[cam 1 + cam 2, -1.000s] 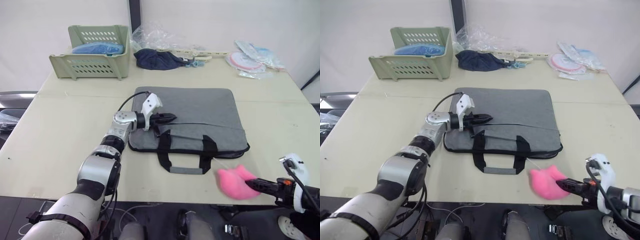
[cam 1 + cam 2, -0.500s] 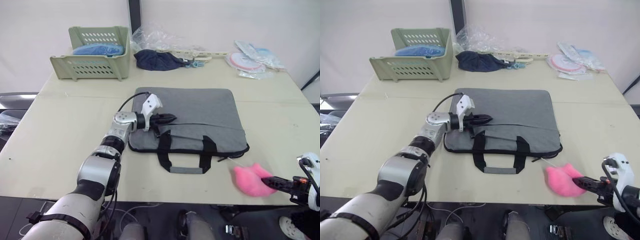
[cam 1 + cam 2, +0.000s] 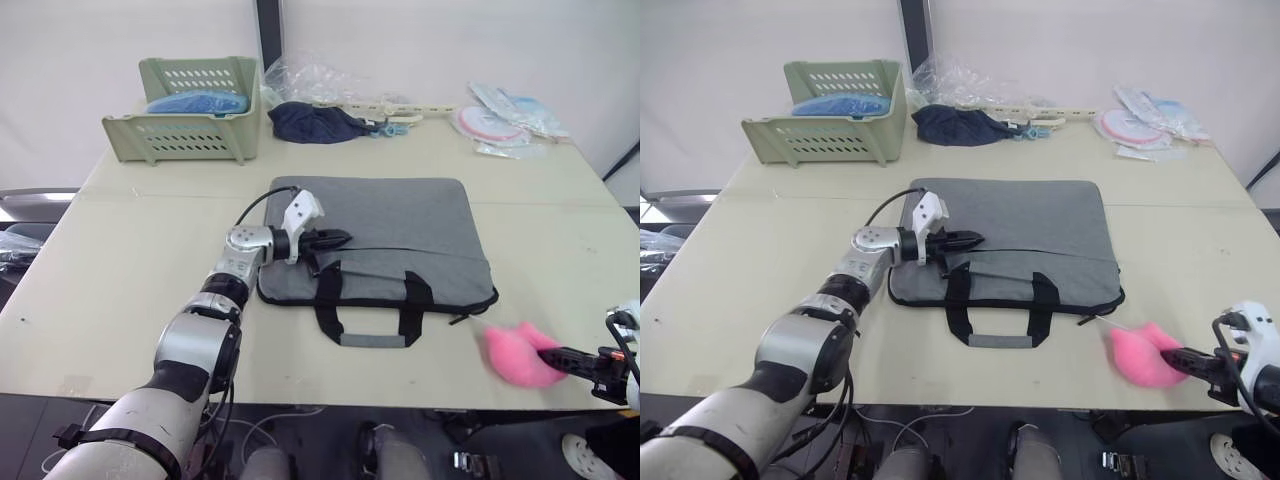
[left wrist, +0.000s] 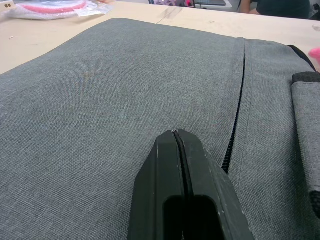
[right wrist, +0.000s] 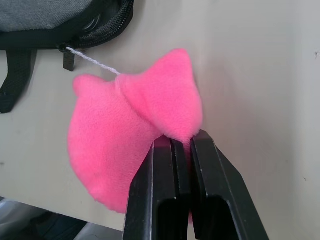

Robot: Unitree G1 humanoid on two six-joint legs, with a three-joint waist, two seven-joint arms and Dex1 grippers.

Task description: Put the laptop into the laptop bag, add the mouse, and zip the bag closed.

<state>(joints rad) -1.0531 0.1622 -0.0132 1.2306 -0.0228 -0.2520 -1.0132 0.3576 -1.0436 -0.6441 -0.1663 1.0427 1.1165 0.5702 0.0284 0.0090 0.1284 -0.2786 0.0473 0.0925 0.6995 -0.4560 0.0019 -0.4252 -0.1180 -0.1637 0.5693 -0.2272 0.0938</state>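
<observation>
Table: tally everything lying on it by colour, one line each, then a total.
Grey: 1, laptop bag
Pink: 1, plush toy
Green: 1, basket
Dark blue: 1, cloth
Clear or white: 2, plastic bag; packets
Total: 6

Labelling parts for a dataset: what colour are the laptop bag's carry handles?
Black straps with a grey grip, on the grey laptop bag; the handles show best in the right eye view.

grey laptop bag [image 3: 400, 230], pink plush toy [image 3: 520, 353]
</observation>
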